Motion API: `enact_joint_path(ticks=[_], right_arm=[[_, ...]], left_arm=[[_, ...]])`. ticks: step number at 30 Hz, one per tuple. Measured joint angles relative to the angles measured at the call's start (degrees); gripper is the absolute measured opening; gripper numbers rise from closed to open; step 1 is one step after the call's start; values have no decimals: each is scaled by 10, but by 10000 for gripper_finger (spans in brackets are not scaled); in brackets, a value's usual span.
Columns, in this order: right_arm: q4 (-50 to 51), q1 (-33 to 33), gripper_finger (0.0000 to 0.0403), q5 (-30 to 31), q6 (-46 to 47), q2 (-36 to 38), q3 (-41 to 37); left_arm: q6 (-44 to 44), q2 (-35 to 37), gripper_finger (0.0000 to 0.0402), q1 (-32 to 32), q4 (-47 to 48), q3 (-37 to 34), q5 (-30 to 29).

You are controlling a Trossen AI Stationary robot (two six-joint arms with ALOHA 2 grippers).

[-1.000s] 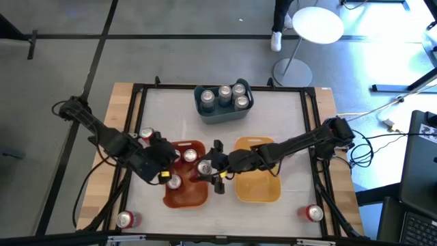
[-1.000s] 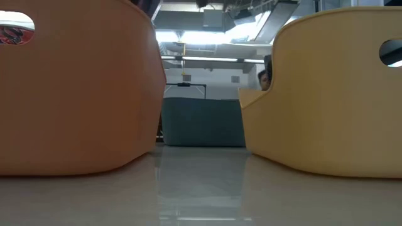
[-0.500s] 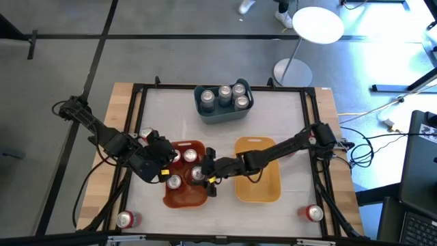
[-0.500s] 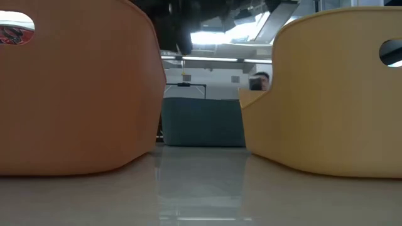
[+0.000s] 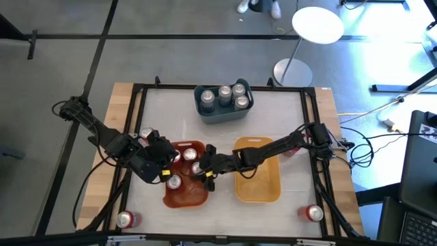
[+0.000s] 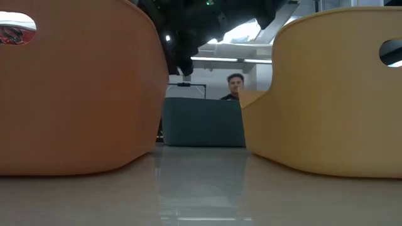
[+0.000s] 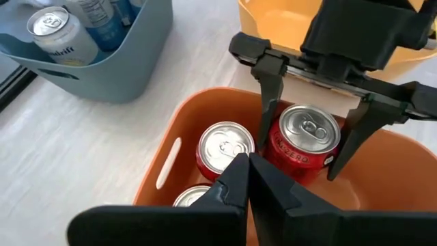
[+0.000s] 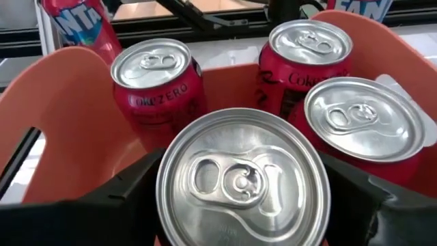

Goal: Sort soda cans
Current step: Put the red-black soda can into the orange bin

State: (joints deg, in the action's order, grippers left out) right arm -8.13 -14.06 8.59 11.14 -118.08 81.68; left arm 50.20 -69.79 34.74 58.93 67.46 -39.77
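Held can: a red soda can [image 7: 305,142] with a silver top stands upright between the right gripper [image 7: 305,154]'s fingers, inside the orange bin [image 5: 186,195], toward its far right side.
Change: over the last second the right arm has lowered this can into the orange bin.
Meaning: the can looks ready to be let go among the other red cans; release is not yet done.
Look: smooth red body with black lettering, bright pull-tab lid, no dents visible.
Neighbours: three more red cans [image 8: 158,82] sit just beside it in the same bin.
Right fingers: spread wide around the can, one on each side.
Left gripper [image 7: 244,179]: fingers closed, empty, hovering near the bin's left edge.
Elsewhere: silver-grey cans [image 5: 224,97] fill the blue bin [image 5: 205,110] at the far side; two loose red cans [image 5: 313,212] lie at the table [image 5: 164,116]'s near corners.
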Motion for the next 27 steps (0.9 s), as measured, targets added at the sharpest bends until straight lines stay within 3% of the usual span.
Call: enact_joint_path(ticks=[7,17,27], right_arm=[[4,0,333,-5,2,-1,0],[7,0,299,-2,-5,-2,0],[-28,-2,334,15,-1,-4,-3]], left_arm=[[-8,-1,1,0,0,0,0],[-8,-1,1,0,0,0,0],[-7,-1,1,0,0,0,0]])
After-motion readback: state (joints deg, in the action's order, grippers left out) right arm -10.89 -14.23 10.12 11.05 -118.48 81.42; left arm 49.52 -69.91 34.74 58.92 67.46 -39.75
